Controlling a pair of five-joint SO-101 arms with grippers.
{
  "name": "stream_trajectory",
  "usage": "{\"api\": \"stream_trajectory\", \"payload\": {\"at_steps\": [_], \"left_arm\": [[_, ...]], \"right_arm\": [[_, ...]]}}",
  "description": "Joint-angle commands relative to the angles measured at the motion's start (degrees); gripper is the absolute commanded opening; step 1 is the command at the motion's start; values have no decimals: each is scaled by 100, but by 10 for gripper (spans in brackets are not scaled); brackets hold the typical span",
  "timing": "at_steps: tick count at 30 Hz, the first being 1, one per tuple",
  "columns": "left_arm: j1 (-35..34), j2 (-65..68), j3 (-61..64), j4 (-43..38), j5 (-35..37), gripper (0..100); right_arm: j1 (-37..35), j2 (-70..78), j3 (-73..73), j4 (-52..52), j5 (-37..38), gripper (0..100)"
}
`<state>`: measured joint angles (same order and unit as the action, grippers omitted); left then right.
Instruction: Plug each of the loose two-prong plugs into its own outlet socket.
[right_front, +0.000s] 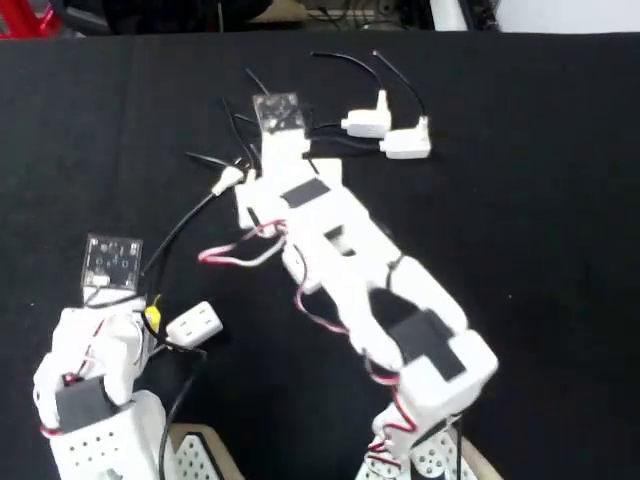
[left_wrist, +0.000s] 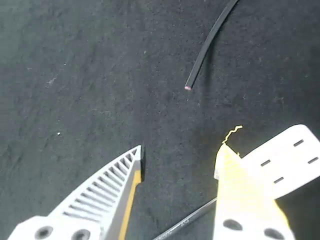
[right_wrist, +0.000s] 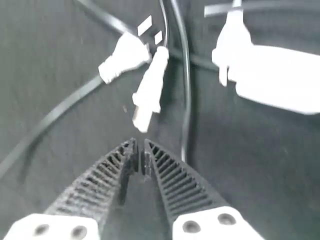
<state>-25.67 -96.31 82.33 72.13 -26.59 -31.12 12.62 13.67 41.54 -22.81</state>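
Observation:
In the right wrist view two loose white plugs lie together just beyond my right gripper (right_wrist: 139, 151), one plug (right_wrist: 148, 90) pointing at it and the other plug (right_wrist: 123, 58) beside it. The gripper is shut on nothing, a short way from the nearer plug. A white outlet socket (right_wrist: 280, 75) lies to one side. My left gripper (left_wrist: 182, 162) hangs open over the cloth, its yellow finger (left_wrist: 235, 180) next to another white outlet socket (left_wrist: 287, 160), also seen from above as the socket (right_front: 195, 322). In the high view one loose plug (right_front: 228, 181) lies left of the right arm (right_front: 310, 210).
Two more white sockets (right_front: 366, 123) (right_front: 406, 146) with black cables lie at the back right on the black cloth (right_front: 520, 250). A cut black cable end (left_wrist: 188, 87) lies ahead of the left gripper. Several black cables cross near the loose plugs.

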Motion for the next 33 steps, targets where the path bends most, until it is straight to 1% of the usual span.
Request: {"api": "stream_trajectory", "payload": {"at_steps": [1,4,6,10,13,16,23,26,29,30,32,33], "left_arm": [[-242,-835,321,396,-246,235],[-330,-800,541,413,-448,235],[-321,-774,655,413,-536,235],[-312,-774,822,440,-782,235],[-312,-774,866,422,-826,235],[-303,-774,875,422,-853,235],[-303,-774,892,413,-853,235],[-303,-774,927,413,-853,235],[-303,-774,927,413,-853,235],[-303,-774,936,413,-853,235],[-303,-774,936,413,-853,235],[-303,-774,936,413,-853,235]], "right_arm": [[-62,374,-936,-44,-360,32],[-35,840,-1464,-44,-457,108],[-26,1147,-1763,-44,-519,128],[44,1780,-2422,-35,-615,113],[123,2255,-2993,220,-615,113],[132,2730,-3723,800,-615,113],[132,3653,-5569,2593,-607,113],[123,4092,-6141,2936,-607,111],[97,4532,-6633,3007,-580,107],[97,4646,-6818,3051,-571,91],[97,4840,-7196,3209,-563,20],[97,4919,-7389,3332,-563,9]]}}
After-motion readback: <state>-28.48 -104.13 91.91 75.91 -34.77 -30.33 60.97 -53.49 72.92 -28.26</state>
